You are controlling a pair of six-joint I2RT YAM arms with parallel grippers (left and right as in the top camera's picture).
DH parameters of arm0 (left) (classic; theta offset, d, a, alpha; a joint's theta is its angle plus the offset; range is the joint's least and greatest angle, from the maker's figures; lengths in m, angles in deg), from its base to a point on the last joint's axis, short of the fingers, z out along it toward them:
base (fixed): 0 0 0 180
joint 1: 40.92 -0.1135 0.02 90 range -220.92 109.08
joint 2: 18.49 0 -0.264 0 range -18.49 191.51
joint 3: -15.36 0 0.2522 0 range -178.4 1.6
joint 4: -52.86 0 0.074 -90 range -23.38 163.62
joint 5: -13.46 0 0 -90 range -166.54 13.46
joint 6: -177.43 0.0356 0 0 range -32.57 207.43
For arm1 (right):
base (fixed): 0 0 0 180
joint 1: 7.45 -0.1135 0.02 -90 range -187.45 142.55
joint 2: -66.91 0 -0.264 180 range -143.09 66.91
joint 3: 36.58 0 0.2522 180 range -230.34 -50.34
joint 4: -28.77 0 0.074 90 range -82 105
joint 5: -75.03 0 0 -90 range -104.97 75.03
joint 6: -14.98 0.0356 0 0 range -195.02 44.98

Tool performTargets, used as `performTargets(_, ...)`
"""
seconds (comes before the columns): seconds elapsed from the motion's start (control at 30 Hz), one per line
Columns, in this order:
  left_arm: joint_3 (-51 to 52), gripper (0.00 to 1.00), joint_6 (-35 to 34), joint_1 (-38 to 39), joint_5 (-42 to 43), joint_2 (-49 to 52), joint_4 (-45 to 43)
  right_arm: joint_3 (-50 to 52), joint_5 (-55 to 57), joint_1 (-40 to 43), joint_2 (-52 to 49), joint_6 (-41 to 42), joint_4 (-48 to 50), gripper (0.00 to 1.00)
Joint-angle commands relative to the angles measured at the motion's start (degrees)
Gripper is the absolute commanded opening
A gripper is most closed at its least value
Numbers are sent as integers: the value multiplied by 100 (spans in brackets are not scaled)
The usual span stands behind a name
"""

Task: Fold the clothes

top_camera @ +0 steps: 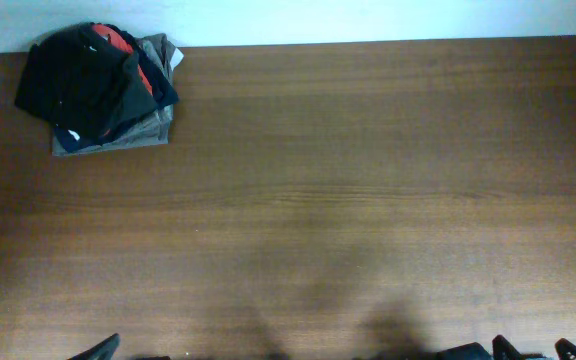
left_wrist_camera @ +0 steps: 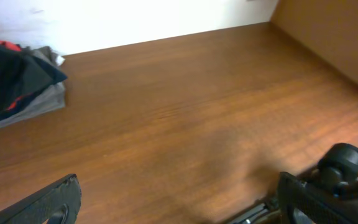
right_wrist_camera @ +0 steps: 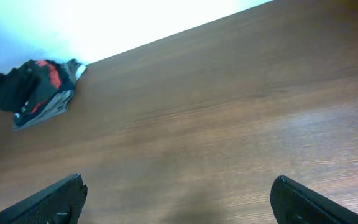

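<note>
There are two grippers, and each shows two fingers in its own wrist view. The left gripper (left_wrist_camera: 176, 199) is spread wide, its fingers (left_wrist_camera: 48, 202) far out at either side of the view, with only bare wood between them and nothing in its grasp. The right gripper (right_wrist_camera: 182, 199) is spread just as wide, its fingers (right_wrist_camera: 306, 199) well apart over bare wood, and it holds nothing either.

There is one pile (top_camera: 103, 95) of clothing and no loose pieces elsewhere. From the left gripper it lies well ahead and off to the left. From the right gripper it is further away, far ahead and far to the left. Neither gripper is near it.

The black garment (top_camera: 73, 80) is heaped loosely on top of the pile and covers most of it. It is crumpled, not laid flat. A tiny white mark shows on it in the wrist views, too small to read. Under it a red garment (top_camera: 146, 78) shows through in two places, and a grey garment (top_camera: 108, 142) lies folded at the bottom, its edges sticking out on the near and right sides.

The pile sits in the far corner of one brown wooden table (top_camera: 368, 180), close against a pale wall (top_camera: 368, 20). Nothing stands on the wood between either gripper and the pile. Part of the right arm (left_wrist_camera: 347, 165) shows just to the right of the left gripper.
</note>
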Motion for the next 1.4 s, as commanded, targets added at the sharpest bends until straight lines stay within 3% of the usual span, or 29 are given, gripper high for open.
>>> performTargets(0.0,22,99,116,22,-249,-52,-35,26,332,42,66,70,35,99)
performTargets(1.1,22,99,116,22,-247,-52,70,31,549,63,83,26,-133,99)
performTargets(1.23,22,99,116,22,-247,-52,70,304,850,278,199,2,435,99)
performTargets(1.37,22,99,116,22,-247,-52,70,1132,544,549,463,-627,1766,99)
